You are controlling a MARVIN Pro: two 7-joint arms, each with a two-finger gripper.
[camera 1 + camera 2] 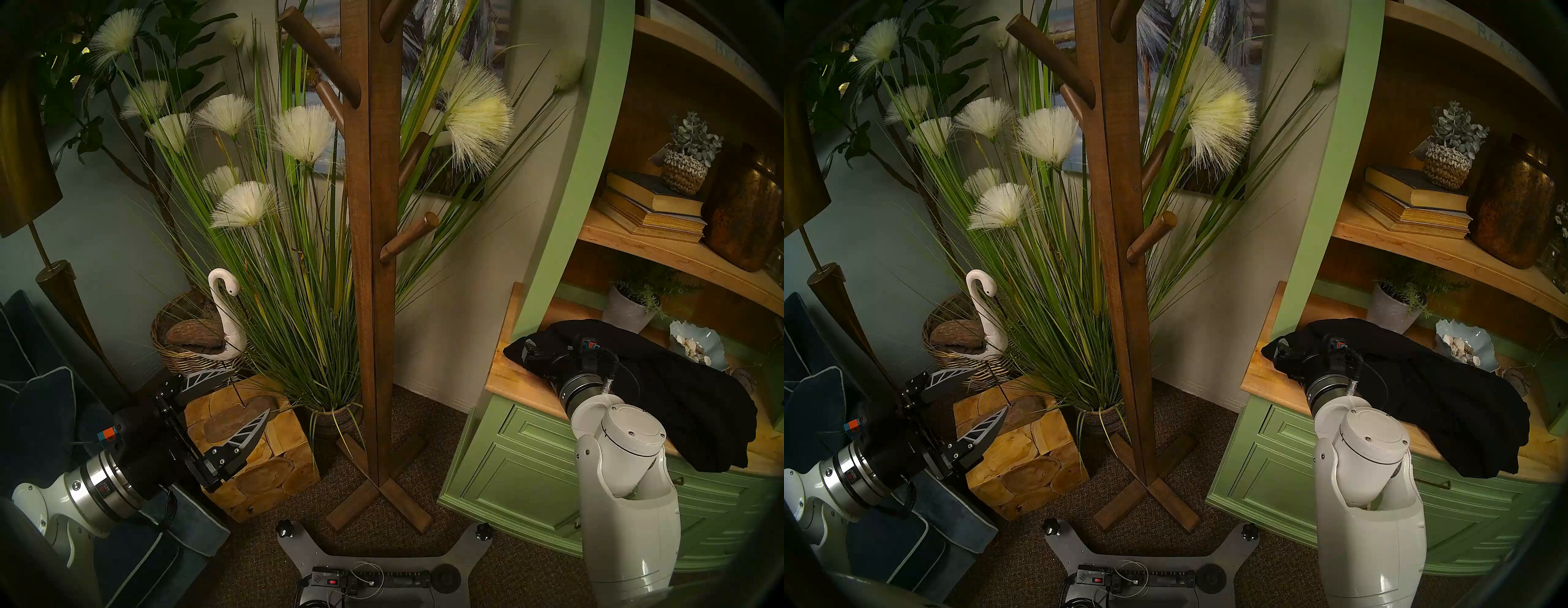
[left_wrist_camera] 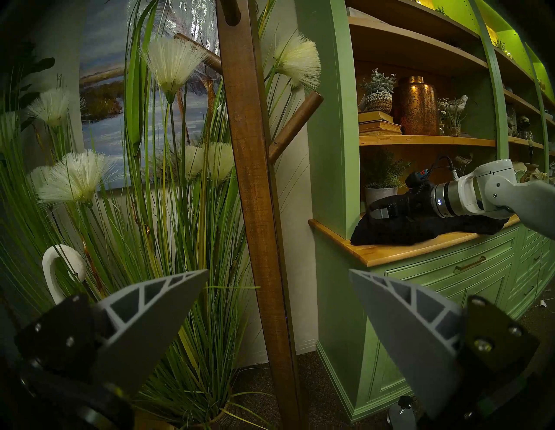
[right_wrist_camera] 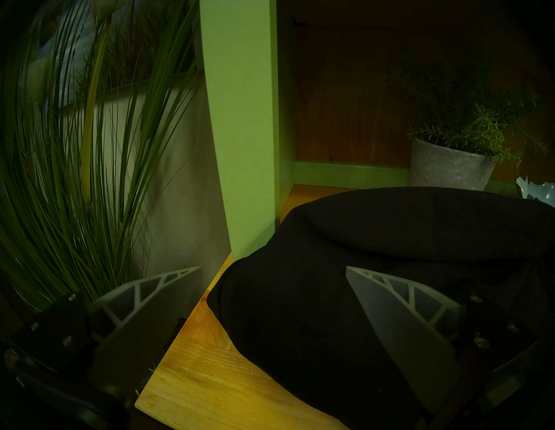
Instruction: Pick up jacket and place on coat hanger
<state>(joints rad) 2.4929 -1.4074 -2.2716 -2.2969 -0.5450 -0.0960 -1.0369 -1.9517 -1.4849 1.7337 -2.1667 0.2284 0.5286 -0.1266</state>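
Note:
The black jacket (image 1: pixel 687 403) lies crumpled on the wooden counter (image 1: pixel 505 373) of a green cabinet, its right end drooping over the front edge. My right gripper (image 3: pixel 273 267) is open just over the jacket's (image 3: pixel 330 246) left end. One finger is over the fabric and the other is out past the counter's corner. The coat hanger (image 1: pixel 373 254), a tall brown wooden stand with angled pegs, rises at the centre on a cross foot with its pegs bare. My left gripper (image 1: pixel 251 390) hangs open and empty at the lower left, facing the stand (image 2: pixel 255 180).
The cabinet's green upright (image 3: pixel 240 135) and a grey plant pot (image 3: pixel 447 165) stand close behind the jacket, with a shell bowl (image 1: pixel 695 344) to its right. Tall grass with white plumes (image 1: pixel 297 271), a white swan figure (image 1: pixel 225 310), a wood block (image 1: pixel 259 458) and a brass lamp (image 1: pixel 59 293) crowd the left.

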